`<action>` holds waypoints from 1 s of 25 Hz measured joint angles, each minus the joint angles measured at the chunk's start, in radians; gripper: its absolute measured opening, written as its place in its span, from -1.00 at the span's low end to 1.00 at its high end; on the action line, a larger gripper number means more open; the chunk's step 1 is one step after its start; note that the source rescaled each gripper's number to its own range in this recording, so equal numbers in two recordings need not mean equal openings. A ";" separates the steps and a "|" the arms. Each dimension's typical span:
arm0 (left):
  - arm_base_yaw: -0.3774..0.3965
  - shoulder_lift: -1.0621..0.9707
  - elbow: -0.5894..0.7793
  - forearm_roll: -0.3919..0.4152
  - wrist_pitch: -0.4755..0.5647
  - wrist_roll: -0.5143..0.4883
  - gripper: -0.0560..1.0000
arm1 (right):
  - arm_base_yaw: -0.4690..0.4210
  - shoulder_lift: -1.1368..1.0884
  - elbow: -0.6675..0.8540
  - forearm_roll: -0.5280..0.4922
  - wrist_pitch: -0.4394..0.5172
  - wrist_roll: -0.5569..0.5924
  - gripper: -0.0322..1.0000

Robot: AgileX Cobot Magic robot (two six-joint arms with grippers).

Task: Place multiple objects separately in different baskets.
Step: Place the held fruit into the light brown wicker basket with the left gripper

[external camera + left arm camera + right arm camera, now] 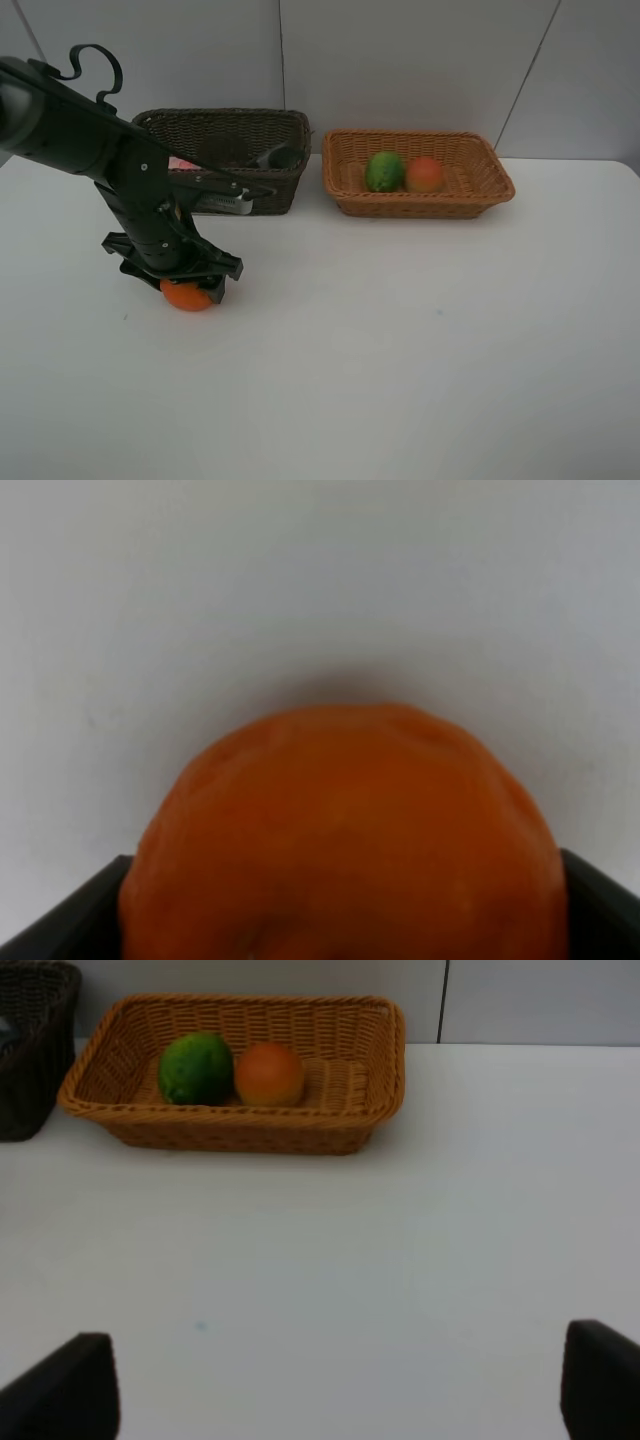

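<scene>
- The light orange-tan basket (pixel 240 1070) sits on the white counter (pixel 350 1260).
- Inside it, the green lime-like fruit (pixel 196 1068) touches the orange-red round fruit (pixel 269 1074).
- The dark brown basket (pixel 30 1045) stands just beside it.
- The right tool's fingers (pixel 65 1395) are spread apart.

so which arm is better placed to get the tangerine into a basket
Left. Its tool is already down over the tangerine on the table, with the fruit filling the left wrist view between the fingers. The right tool is open and empty, looking at the tan basket from a distance.
</scene>
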 joint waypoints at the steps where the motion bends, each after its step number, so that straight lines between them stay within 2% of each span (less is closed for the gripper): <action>1: 0.000 0.000 0.000 0.000 0.000 0.000 0.87 | 0.000 0.000 0.000 0.000 0.000 0.000 0.88; 4: 0.000 -0.004 -0.011 -0.001 0.021 0.000 0.87 | 0.000 0.000 0.000 0.000 0.000 0.000 0.88; 6: 0.000 -0.023 -0.047 -0.007 0.070 0.000 0.87 | 0.000 0.000 0.000 0.000 0.000 0.000 0.88; 13: -0.028 -0.091 -0.256 -0.052 0.253 0.062 0.87 | 0.000 0.000 0.000 0.000 0.000 0.000 0.88; 19: -0.102 -0.082 -0.406 -0.064 0.282 0.100 0.87 | 0.000 0.000 0.000 0.000 0.000 0.000 0.88; 25: -0.177 0.063 -0.680 -0.068 0.284 0.108 0.87 | 0.000 0.000 0.000 0.000 0.000 0.000 0.88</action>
